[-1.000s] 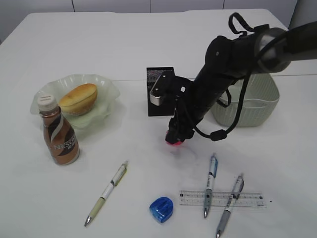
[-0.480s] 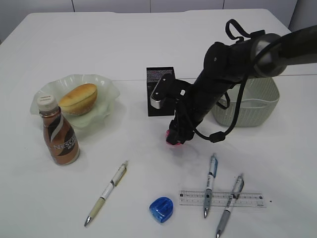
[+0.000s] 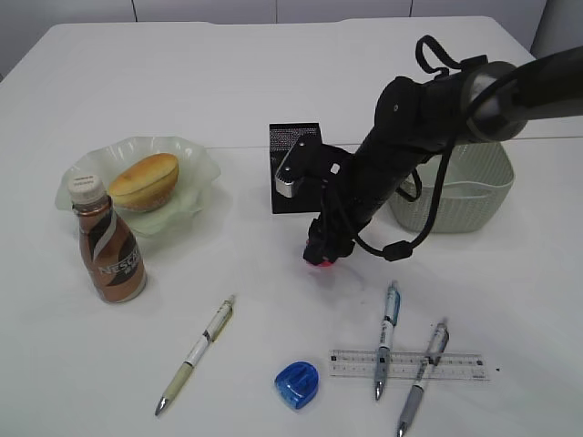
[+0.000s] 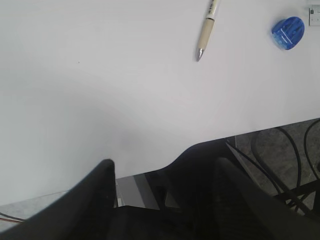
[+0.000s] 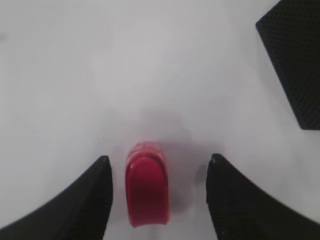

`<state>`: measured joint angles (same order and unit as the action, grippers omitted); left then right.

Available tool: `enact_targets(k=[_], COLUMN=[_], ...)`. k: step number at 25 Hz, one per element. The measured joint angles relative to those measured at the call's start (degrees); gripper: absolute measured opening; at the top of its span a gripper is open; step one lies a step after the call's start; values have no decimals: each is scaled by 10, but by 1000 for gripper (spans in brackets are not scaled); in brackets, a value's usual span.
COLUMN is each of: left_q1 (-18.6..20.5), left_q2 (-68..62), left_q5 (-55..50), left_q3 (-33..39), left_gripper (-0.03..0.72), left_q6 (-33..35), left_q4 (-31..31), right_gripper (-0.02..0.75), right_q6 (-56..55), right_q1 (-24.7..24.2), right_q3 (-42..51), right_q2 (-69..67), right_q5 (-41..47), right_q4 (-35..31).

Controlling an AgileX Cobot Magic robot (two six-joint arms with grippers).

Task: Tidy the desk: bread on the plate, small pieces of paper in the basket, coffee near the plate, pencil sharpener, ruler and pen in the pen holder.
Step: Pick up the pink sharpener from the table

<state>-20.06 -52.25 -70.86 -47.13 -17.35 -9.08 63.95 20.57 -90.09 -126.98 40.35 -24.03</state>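
Exterior view: right arm slanting down from the upper right, past the basket, wrist bent toward the desk. Right gripper low over a small red object, just in front of the pen holder. Bread on the plate, coffee upright just beside it. Nearer the front edge: white pen, blue sharpener, ruler with two pens lying across it.

Left wrist view: left gripper hanging past the desk edge, jaws apart, clasping nothing.

Right wrist view: jaws apart, straddling the red object, neither fingertip touching it.
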Motion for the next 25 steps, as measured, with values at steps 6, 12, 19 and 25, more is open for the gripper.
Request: enact_targets(k=[6, 12, 19, 25], left_q1=[0, 0, 0, 0], left_q2=[0, 0, 0, 0], left_q5=[0, 0, 0, 0], left_q3=[0, 0, 0, 0], left_gripper=[447, 447, 445, 443], left_q6=[0, 0, 0, 0], left_q4=[0, 0, 0, 5], right_gripper=[468, 468, 468, 468], right_q6=[0, 0, 0, -1], right_q1=[0, 0, 0, 0], right_q3=[0, 0, 0, 0], right_q2=[0, 0, -11, -11], right_q5=[0, 0, 0, 0], right_q4=[-11, -12, -12, -12])
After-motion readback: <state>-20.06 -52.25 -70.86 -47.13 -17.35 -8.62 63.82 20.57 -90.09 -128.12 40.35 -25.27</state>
